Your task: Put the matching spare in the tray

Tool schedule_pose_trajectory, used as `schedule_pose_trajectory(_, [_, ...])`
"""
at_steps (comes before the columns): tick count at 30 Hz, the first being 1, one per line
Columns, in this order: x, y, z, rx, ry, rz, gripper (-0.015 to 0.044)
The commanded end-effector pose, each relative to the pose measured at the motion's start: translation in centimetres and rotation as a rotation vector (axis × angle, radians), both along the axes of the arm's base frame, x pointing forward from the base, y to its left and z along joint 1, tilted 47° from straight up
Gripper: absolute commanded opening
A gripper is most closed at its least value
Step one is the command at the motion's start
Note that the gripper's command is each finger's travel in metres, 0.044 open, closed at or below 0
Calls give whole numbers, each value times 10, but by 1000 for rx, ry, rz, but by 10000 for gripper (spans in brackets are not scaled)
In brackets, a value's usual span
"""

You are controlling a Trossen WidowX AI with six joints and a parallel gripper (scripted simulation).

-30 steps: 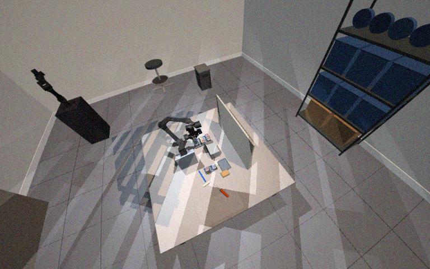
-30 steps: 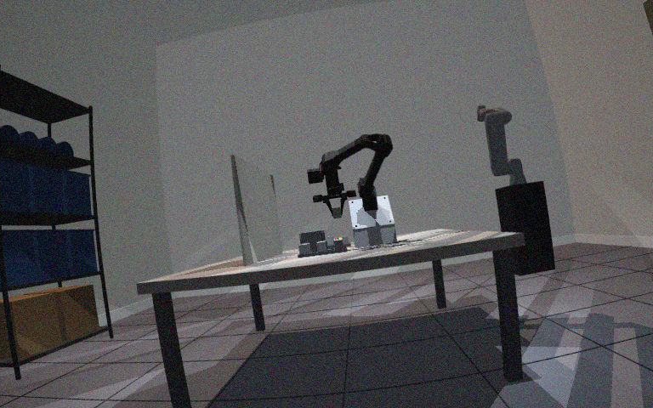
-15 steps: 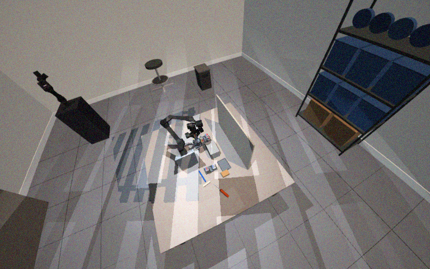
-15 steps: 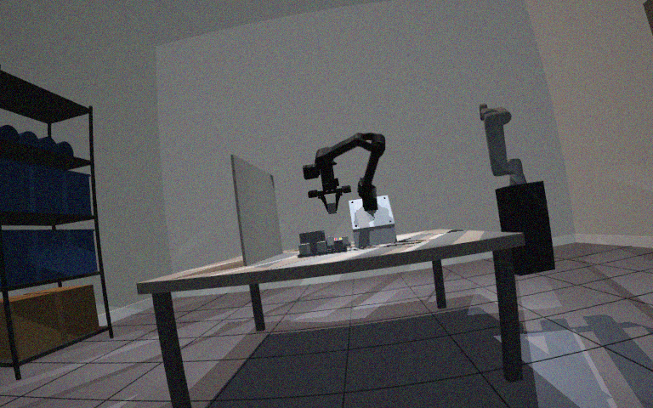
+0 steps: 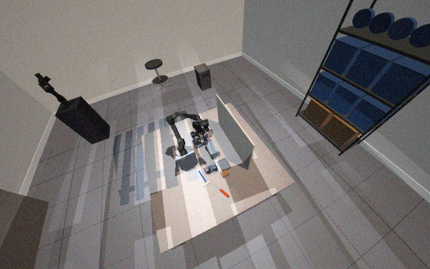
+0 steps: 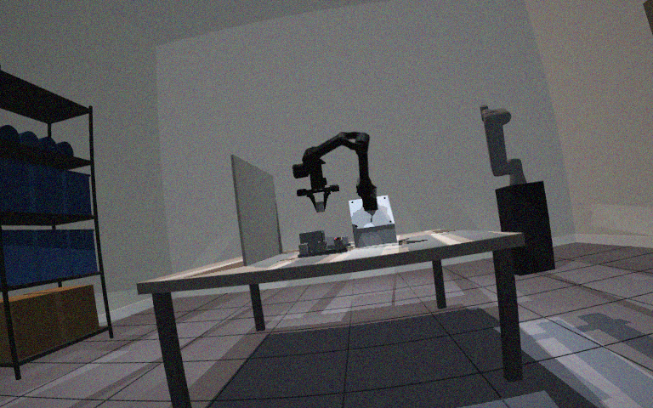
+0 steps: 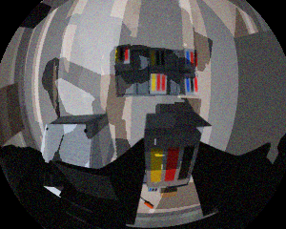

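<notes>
Bench (image 5: 197,209) (image 6: 320,273) (image 7: 86,33), upright grey panel (image 5: 235,129) (image 6: 257,212) (image 7: 264,81) at its one o'clock from the top, end effector (image 5: 202,135) (image 6: 320,204) (image 7: 165,141) clamped around a yellow-red-black striped spare (image 6: 320,206) (image 7: 172,162), raised, grey tray (image 5: 224,163) at its five o'clock.

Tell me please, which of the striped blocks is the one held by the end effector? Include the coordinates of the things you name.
The block with yellow, red and black stripes (image 7: 171,164), between the fingers of the end effector (image 6: 320,208) (image 7: 165,141); the others sit in the rack.
</notes>
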State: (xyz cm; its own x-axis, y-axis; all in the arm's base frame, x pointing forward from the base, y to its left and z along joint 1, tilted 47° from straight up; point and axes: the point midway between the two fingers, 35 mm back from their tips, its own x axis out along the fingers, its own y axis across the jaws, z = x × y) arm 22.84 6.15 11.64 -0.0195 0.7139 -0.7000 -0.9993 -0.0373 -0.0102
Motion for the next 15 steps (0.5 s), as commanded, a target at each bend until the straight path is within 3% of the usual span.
schedule_pose_trajectory(1, [16,-12,-6,-10,-3,-10,0])
schedule_pose_trajectory(15, [59,-52,-37,-22,8,-36,0])
